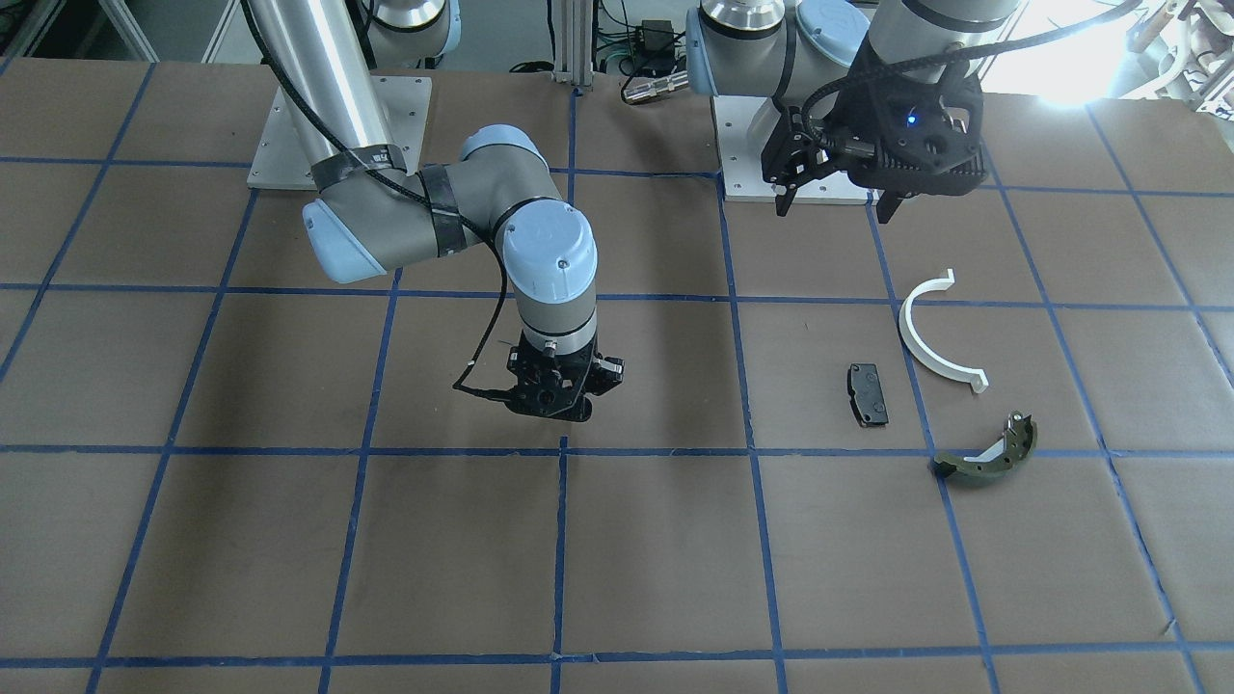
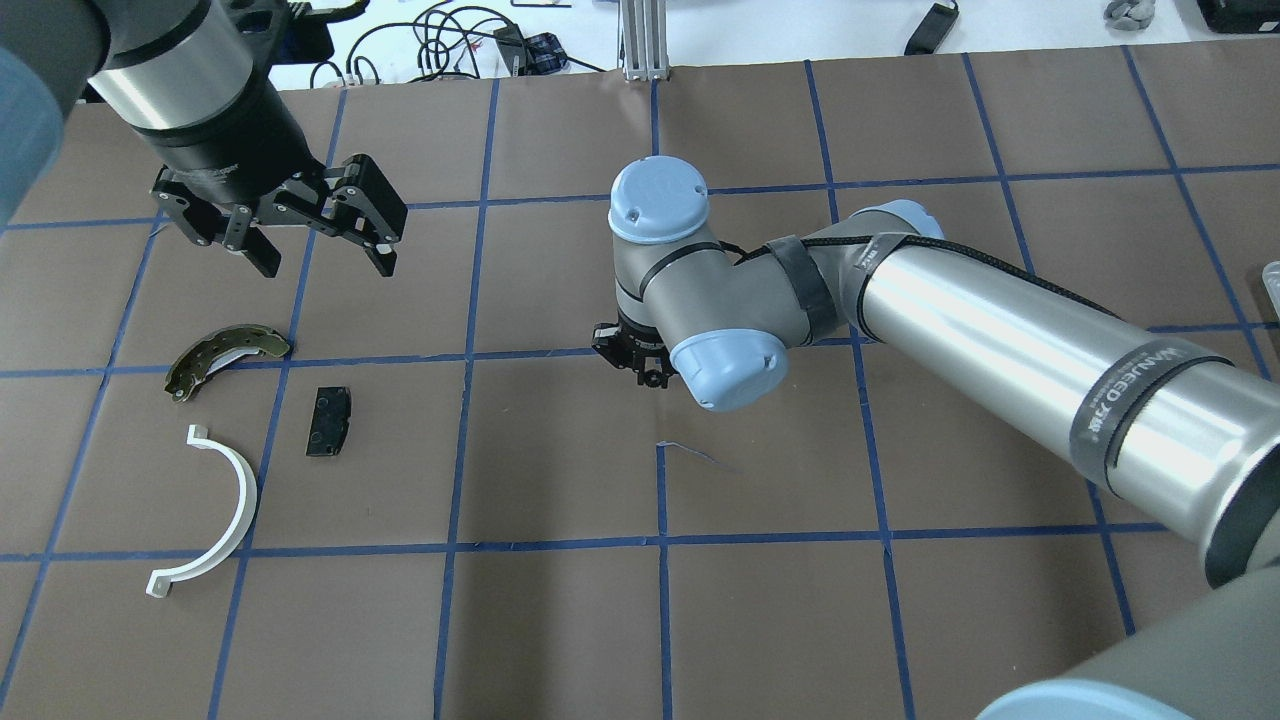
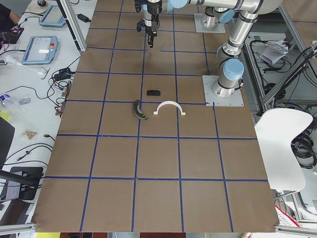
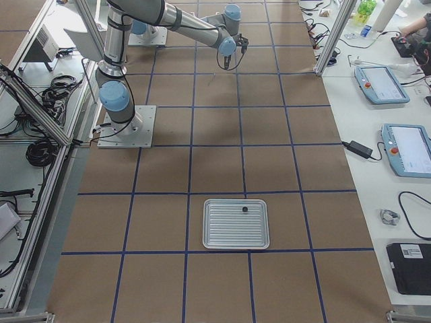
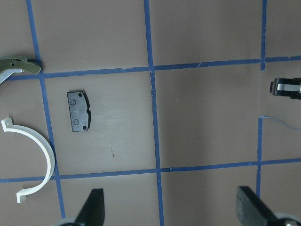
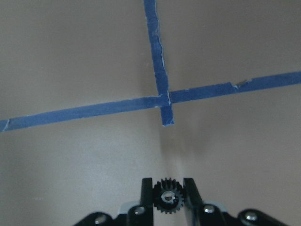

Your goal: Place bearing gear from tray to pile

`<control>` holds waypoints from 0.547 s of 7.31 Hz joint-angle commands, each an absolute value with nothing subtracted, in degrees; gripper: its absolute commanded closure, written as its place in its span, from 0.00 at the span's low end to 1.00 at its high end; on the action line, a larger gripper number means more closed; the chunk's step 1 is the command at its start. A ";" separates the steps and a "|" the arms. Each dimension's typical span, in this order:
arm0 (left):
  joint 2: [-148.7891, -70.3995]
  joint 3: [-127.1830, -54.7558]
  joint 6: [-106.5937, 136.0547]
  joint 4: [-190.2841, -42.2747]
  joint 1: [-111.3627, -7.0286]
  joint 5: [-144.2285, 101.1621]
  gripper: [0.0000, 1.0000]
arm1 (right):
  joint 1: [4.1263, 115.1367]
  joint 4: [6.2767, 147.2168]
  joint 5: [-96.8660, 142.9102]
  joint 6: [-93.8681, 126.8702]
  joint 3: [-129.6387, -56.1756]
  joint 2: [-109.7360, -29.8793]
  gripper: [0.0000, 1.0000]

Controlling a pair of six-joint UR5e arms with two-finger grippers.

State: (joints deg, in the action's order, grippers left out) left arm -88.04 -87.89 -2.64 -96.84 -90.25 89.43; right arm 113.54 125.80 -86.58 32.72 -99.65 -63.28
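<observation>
My right gripper (image 6: 168, 184) is shut on a small black toothed bearing gear (image 6: 165, 197). It hangs low over a blue tape crossing near the table's middle (image 2: 640, 365) (image 1: 554, 405). The pile lies on the robot's left side: a white plastic half-ring (image 2: 225, 510) (image 1: 930, 337), a small black rectangular pad (image 2: 329, 421) (image 1: 868, 393) and an olive curved brake shoe (image 2: 215, 355) (image 1: 988, 453). My left gripper (image 2: 320, 255) (image 1: 834, 198) is open and empty, raised above the table just beyond the pile. The silver tray (image 4: 236, 223) lies far off on the robot's right side.
A small dark part (image 4: 244, 210) lies on the tray. Brown paper with a blue tape grid (image 2: 660, 545) covers the table. The right arm's long silver link (image 2: 1000, 330) spans the right half. Cables and tablets lie beyond the far edge.
</observation>
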 commanded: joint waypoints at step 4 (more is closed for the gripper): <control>-94.11 -93.40 -1.41 -83.81 -89.47 87.71 0.00 | 108.23 124.38 -90.33 18.30 -97.48 -64.85 0.00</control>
